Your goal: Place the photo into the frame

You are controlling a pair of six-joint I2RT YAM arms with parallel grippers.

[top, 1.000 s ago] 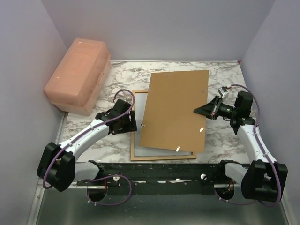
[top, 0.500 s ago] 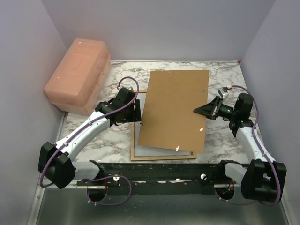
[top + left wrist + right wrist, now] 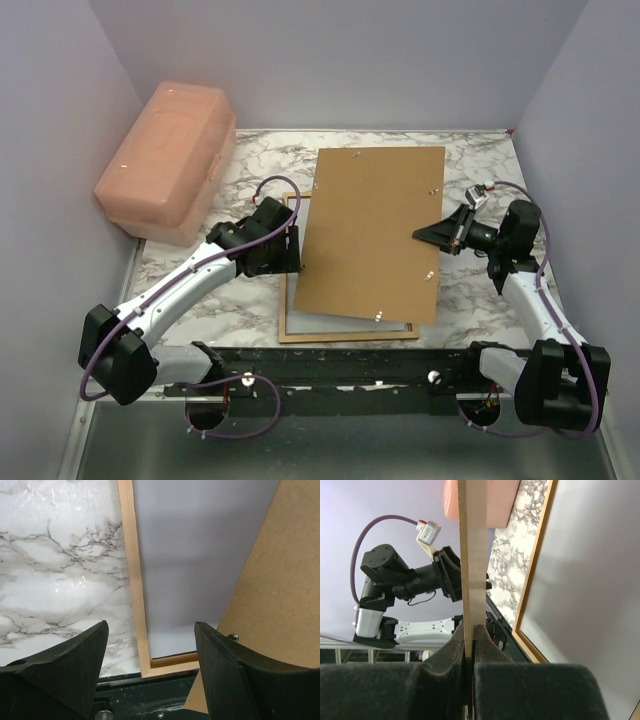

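The orange-brown frame (image 3: 345,334) lies flat on the marble table, a plain pale surface inside it (image 3: 131,570). The photo's print shows in no view. Over the frame slants a brown backing board (image 3: 375,230), and my right gripper (image 3: 425,236) is shut on its right edge; the right wrist view shows the board edge-on (image 3: 472,555), pinched between the jaws (image 3: 471,630). My left gripper (image 3: 288,250) hovers open over the frame's left rail, its fingers astride the rail and the frame's near corner (image 3: 150,630). The board's edge (image 3: 280,590) is just to its right.
A pink plastic box (image 3: 165,160) stands at the back left against the wall. Purple walls close in the left, right and back sides. The black mounting rail (image 3: 350,365) runs along the near edge, just below the frame.
My left gripper has risen a little over the frame's left rail beside the board. The right gripper and the board have stayed put.
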